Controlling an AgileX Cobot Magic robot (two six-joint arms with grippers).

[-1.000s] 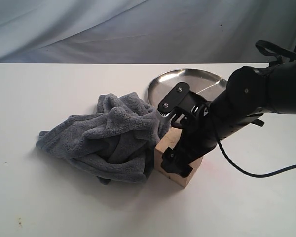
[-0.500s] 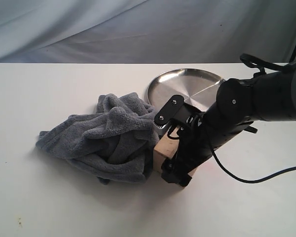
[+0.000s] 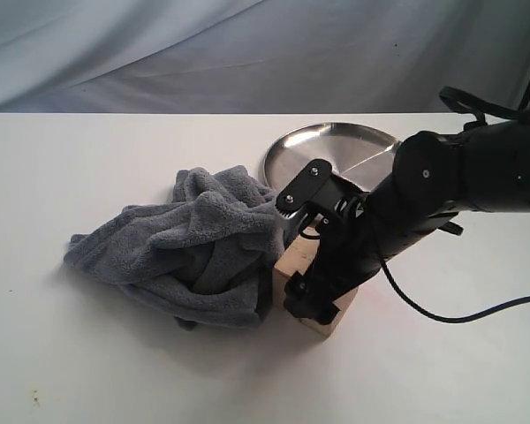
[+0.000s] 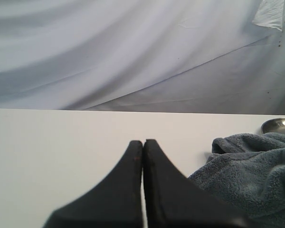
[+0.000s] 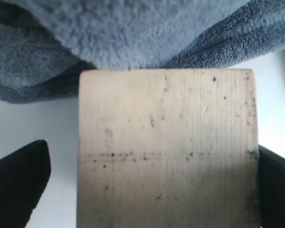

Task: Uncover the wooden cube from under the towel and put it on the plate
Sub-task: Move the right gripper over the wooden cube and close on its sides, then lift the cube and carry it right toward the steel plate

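Soft, even light fills the exterior view. The white table (image 3: 442, 371) is bright and nearly washed out, with only faint shadows beside the towel (image 3: 185, 256) and cube (image 3: 293, 263). The plate (image 3: 309, 155) carries a bright radial glint. In the left wrist view the left gripper (image 4: 143, 142) looms close, dark and blurred. In the right wrist view the cube's grain is sharp, with one patch brighter, and the right fingers (image 5: 19, 185) are featureless black.

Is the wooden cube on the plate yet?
No, the wooden cube sits on the table beside the towel, in front of the plate.
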